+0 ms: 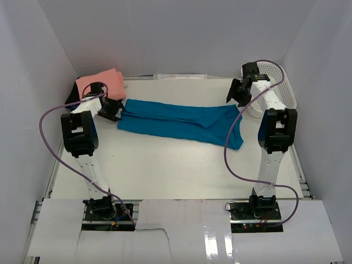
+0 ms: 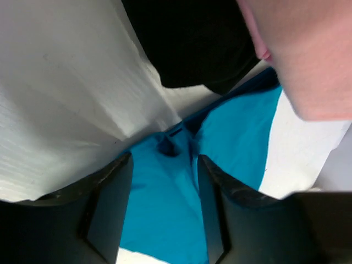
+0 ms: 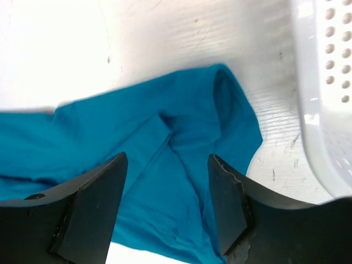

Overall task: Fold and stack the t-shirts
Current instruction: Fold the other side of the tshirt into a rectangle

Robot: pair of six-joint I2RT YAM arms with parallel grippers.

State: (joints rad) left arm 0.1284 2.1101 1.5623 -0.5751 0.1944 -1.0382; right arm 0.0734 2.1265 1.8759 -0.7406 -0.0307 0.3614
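A teal t-shirt (image 1: 181, 123) lies spread in a long strip across the middle of the white table. A folded pink t-shirt (image 1: 100, 83) lies on a black one (image 1: 72, 98) at the back left. My left gripper (image 1: 113, 110) is open, low over the teal shirt's left end (image 2: 165, 192), with the black shirt (image 2: 192, 38) and the pink shirt (image 2: 308, 55) just beyond. My right gripper (image 1: 235, 93) is open and empty above the shirt's right end (image 3: 165, 165).
A white perforated basket (image 1: 272, 88) stands at the back right; its rim shows in the right wrist view (image 3: 324, 93). White walls enclose the table on three sides.
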